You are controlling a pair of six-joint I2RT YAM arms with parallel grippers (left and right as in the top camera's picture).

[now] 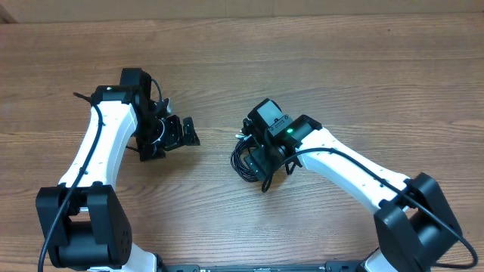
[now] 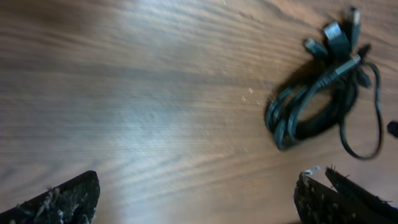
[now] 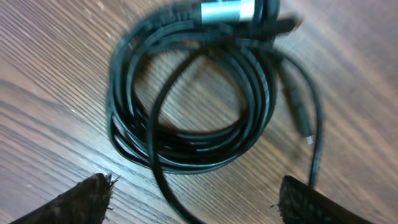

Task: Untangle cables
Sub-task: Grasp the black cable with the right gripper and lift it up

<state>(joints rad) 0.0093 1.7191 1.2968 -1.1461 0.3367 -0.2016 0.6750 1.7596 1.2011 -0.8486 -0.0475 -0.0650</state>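
The cables (image 1: 243, 160) lay coiled on the table (image 1: 340, 68) in the overhead view, under your right gripper (image 1: 259, 159); your left gripper (image 1: 180, 134) sat well apart to the left. From the left wrist, its jaws stood wide and empty, the coil far right. From the right wrist, the jaws gaped, empty, the coil just ahead.
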